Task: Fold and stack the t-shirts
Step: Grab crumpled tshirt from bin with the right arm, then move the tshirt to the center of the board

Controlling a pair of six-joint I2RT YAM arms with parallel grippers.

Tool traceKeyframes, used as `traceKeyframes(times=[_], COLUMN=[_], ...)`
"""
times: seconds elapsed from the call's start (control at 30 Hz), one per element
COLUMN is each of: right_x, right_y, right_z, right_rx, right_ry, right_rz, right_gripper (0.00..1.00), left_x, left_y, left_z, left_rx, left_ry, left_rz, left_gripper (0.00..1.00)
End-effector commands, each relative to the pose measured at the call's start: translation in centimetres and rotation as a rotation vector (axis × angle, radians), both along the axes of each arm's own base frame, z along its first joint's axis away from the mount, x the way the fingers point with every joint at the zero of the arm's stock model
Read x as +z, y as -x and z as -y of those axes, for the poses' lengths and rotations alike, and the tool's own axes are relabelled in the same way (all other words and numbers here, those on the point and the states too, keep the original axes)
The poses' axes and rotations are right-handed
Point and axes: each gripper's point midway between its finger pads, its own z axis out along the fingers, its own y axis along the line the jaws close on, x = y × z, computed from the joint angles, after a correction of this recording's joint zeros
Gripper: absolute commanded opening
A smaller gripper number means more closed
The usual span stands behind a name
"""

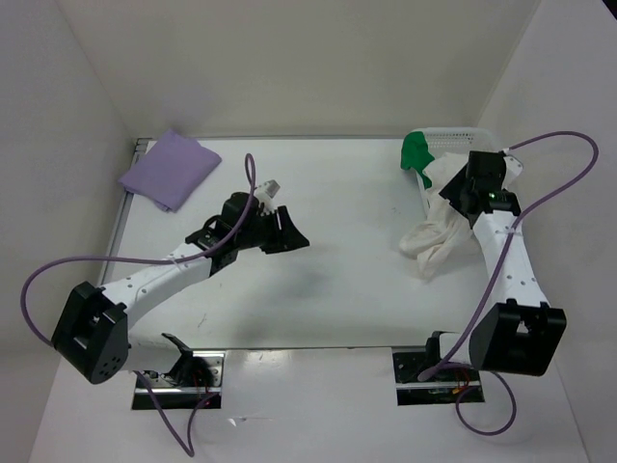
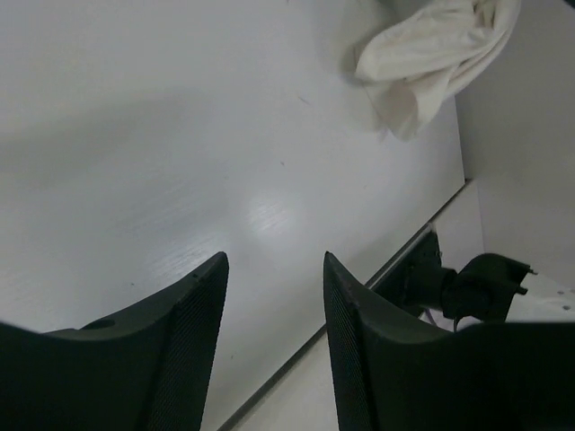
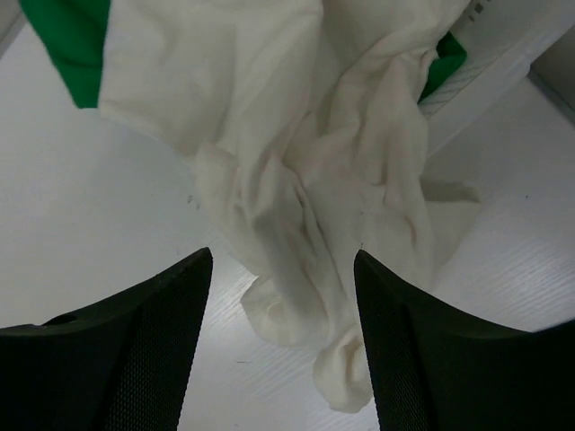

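Note:
The lavender t-shirt (image 1: 170,169) lies folded at the far left of the table. The white t-shirt (image 1: 431,236) is crumpled at the right, trailing out of the basket onto the table. The green t-shirt (image 1: 416,150) hangs over the basket's left end. My left gripper (image 1: 289,234) is open and empty above mid-table; in its wrist view (image 2: 274,269) bare table lies between the fingers and the white shirt (image 2: 431,54) is far off. My right gripper (image 1: 451,193) is open just above the white shirt (image 3: 305,180), its jaws (image 3: 283,260) either side of the cloth, with green cloth (image 3: 67,45) beyond.
The white mesh basket (image 1: 453,135) stands at the far right corner; its rim (image 3: 503,54) shows in the right wrist view. White walls enclose the table at the back and sides. The right arm's base mount (image 2: 467,283) sits at the near edge.

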Motion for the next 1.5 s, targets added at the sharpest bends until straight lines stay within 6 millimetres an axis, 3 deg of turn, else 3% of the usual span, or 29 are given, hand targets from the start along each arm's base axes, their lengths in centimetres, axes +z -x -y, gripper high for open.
traceKeyframes(times=[0.0,0.1,0.2,0.23,0.27,0.37,0.4,0.47,0.5,0.57,0.6,0.67,0.73,0.77,0.83,0.87,0.9,0.93,0.97,1.0,1.07,1.1,1.17,1.27,1.3,1.37,1.4,1.43,1.47], right_x=[0.3,-1.0,-1.5,-0.8,-0.6,1.5,3.1,4.9,7.8,11.0,12.9,18.7,22.5,25.3,29.5,30.5,32.3,32.7,34.5,35.1,34.9,35.0,33.9,30.8,27.6,22.5,17.2,14.9,12.6], right_y=[-0.9,-1.9,-3.8,-4.6,-4.9,-4.7,-4.3,-3.0,-1.8,0.1,1.0,3.1,3.7,4.2,4.9,5.2,6.2,6.4,7.1,7.7,8.5,8.6,8.8,8.0,6.7,2.7,0.5,-0.4,-1.8], right_z=[1.9,2.6,2.5,2.4,1.9,1.8,1.7,1.3,0.9,0.0,-0.9,-3.4,-7.4,-8.9,-13.1,-14.5,-17.3,-19.3,-20.8,-22.2,-25.7,-26.7,-28.9,-30.3,-30.5,-28.4,-25.8,-24.1,-21.5], right_rx=[-0.058,-0.074,-0.049,-0.040,-0.017,-0.025,-0.025,-0.012,0.005,0.039,0.075,0.143,0.276,0.343,0.531,0.602,0.760,0.825,0.915,0.979,1.126,1.173,1.257,1.305,1.271,1.098,0.974,0.895,0.760], right_ry=[0.057,0.062,0.029,0.026,0.010,0.009,0.015,0.010,0.020,0.018,0.004,-0.007,-0.084,-0.120,-0.259,-0.314,-0.389,-0.504,-0.543,-0.592,-0.708,-0.719,-0.777,-0.779,-0.787,-0.721,-0.641,-0.586,-0.511], right_rz=[-0.010,-0.028,-0.005,0.037,0.063,0.122,0.163,0.191,0.257,0.313,0.359,0.471,0.560,0.625,0.726,0.748,0.784,0.774,0.830,0.832,0.774,0.774,0.707,0.643,0.575,0.496,0.404,0.375,0.351], right_gripper=[0.70,0.70,0.59,0.54,0.35,0.05,0.01,0.01,0.01,0.01,0.01,0.01,0.01,0.01,0.01,0.00,0.00,0.00,0.00,0.00,0.00,0.00,0.00,0.03,0.04,0.20,0.30,0.46,0.51], left_x=[-1.2,-0.7,0.0,0.5,0.5,0.1,0.2,0.2,0.6,1.2,1.5,2.9,4.0,4.7,5.0,5.3,5.1,4.8,4.7,3.8,2.8,3.2,3.2,3.8,3.8,4.0,4.0,3.9,3.3], left_y=[1.0,0.9,0.9,0.7,0.7,0.9,1.1,1.1,0.8,0.4,0.4,-0.7,-2.4,-2.9,-5.6,-6.3,-8.1,-9.0,-9.4,-10.5,-11.0,-11.5,-11.3,-11.4,-11.4,-11.4,-11.4,-11.3,-10.6], left_z=[0.3,0.3,0.3,0.4,0.4,0.7,0.8,0.8,0.9,0.9,1.0,1.2,1.1,0.9,-1.2,-1.9,-4.7,-6.0,-7.4,-10.6,-13.5,-15.8,-17.8,-19.5,-19.5,-19.6,-19.6,-19.9,-19.4], left_rx=[-0.036,-0.042,-0.053,-0.058,-0.058,-0.082,-0.093,-0.088,-0.080,-0.071,-0.070,-0.057,-0.029,-0.031,0.040,0.057,0.128,0.166,0.182,0.266,0.336,0.397,0.462,0.510,0.510,0.506,0.498,0.504,0.491], left_ry=[-0.027,-0.022,-0.028,-0.028,-0.028,-0.026,-0.020,-0.016,-0.014,-0.011,-0.010,-0.010,0.008,0.023,0.036,0.064,0.080,0.111,0.138,0.142,0.140,0.138,0.128,0.126,0.126,0.120,0.108,0.086,0.046], left_rz=[0.007,0.033,0.062,0.079,0.079,0.055,0.052,0.046,0.057,0.073,0.074,0.107,0.107,0.111,0.099,0.077,0.055,0.023,0.006,-0.019,-0.045,-0.033,-0.018,0.000,0.000,0.005,0.014,0.025,0.011], left_gripper=[0.54,0.56,0.56,0.56,0.56,0.57,0.57,0.57,0.57,0.58,0.58,0.58,0.58,0.58,0.58,0.60,0.60,0.61,0.61,0.63,0.63,0.63,0.64,0.65,0.65,0.67,0.68,0.68,0.68])
